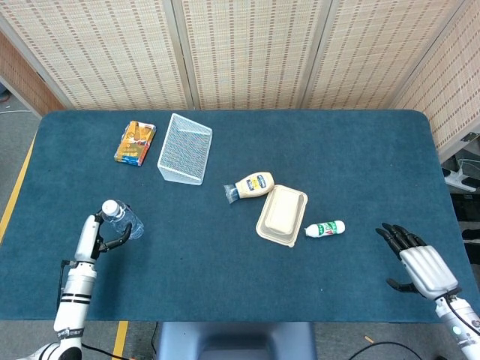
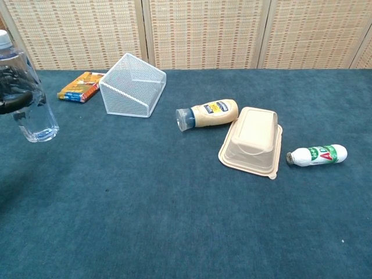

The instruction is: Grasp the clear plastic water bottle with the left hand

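The table (image 2: 174, 221) is covered in a matt, slightly napped blue cloth like short carpet. On it, the water bottle (image 2: 26, 93) is clear, glossy plastic with a white cap, crossed by dark fingers (image 2: 13, 102). The basket (image 2: 131, 84) is fine white wire mesh. Just right of the basket, the sauce bottle (image 2: 210, 113) is smooth cream plastic with a printed label. The food box (image 2: 253, 139) looks like matt beige moulded pulp. The small white bottle (image 2: 317, 155) is glossy plastic. The packet (image 2: 80, 86) is shiny printed wrap.
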Controlling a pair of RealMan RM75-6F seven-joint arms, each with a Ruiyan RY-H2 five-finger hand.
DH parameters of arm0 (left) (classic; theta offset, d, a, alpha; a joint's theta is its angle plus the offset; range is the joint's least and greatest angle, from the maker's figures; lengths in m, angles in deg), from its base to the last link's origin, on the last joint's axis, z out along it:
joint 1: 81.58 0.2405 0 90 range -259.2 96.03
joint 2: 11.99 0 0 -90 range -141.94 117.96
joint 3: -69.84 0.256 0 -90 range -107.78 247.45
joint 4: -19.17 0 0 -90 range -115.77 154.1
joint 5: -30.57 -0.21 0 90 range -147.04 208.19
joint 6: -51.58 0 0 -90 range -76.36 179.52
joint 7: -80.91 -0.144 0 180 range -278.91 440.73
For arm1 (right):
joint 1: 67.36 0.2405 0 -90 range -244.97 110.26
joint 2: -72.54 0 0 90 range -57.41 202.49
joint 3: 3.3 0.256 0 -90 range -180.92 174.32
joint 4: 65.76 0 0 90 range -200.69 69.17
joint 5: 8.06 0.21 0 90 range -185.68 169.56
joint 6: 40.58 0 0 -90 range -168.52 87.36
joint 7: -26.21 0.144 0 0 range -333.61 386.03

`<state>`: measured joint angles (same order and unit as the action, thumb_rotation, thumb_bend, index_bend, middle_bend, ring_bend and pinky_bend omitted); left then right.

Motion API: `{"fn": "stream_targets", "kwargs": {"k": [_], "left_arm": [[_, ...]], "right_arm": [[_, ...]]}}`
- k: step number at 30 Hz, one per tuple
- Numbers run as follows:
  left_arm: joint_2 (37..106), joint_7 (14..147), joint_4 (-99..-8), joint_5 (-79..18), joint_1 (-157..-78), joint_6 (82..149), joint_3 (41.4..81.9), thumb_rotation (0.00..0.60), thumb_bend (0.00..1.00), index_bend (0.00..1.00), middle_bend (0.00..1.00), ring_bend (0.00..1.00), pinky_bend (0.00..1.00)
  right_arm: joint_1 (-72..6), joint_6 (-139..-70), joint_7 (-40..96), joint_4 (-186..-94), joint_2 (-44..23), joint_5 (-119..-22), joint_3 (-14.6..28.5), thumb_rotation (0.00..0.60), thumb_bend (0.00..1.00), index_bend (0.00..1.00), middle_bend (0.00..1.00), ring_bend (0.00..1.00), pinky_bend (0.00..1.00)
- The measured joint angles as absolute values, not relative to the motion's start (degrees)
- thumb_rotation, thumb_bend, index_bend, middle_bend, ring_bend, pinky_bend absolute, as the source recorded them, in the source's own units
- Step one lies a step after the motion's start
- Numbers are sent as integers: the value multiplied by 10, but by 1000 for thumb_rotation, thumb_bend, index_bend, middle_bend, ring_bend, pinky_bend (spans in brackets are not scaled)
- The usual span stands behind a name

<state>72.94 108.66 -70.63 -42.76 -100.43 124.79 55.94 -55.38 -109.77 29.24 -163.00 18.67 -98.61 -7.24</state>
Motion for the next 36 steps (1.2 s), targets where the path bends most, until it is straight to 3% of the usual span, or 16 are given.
{"fn": "stream_targets", "kwargs": {"k": [7,11,18,27,29,33,36], "left_arm": [[702,1102,-760,-472,-995,1341,531,600,596,698,687,529,518],[690,1099,-768,-465,-995,1325,532,600,595,699,687,530,519],[739,1070,-688,-443,-1003,1281,560,600,595,699,689,532,519],[842,1044,-557,-431,-1010,1288,567,600,595,697,683,532,519],[853,1044,-541,-431,-1012,1290,566,600,595,678,667,523,514],[861,1036,-517,-424,-1013,1277,569,600,591,517,569,451,436],[860,1036,-515,-418,-1014,1252,573,600,590,484,544,442,415]], "right_arm": [[-553,-1097,294,-1631,187,-988,-74,600,120,0,0,0,183],[-553,-1097,294,-1629,186,-989,-74,600,120,0,0,0,183],[-551,-1092,289,-1629,184,-987,-75,600,120,0,0,0,183],[-548,-1084,285,-1629,184,-987,-77,600,119,0,0,0,184],[-547,-1079,286,-1629,184,-987,-78,600,120,0,0,0,185],[-544,-1075,284,-1630,185,-986,-78,600,120,0,0,0,184],[-545,-1076,283,-1631,185,-986,-78,600,120,0,0,0,184]]}}
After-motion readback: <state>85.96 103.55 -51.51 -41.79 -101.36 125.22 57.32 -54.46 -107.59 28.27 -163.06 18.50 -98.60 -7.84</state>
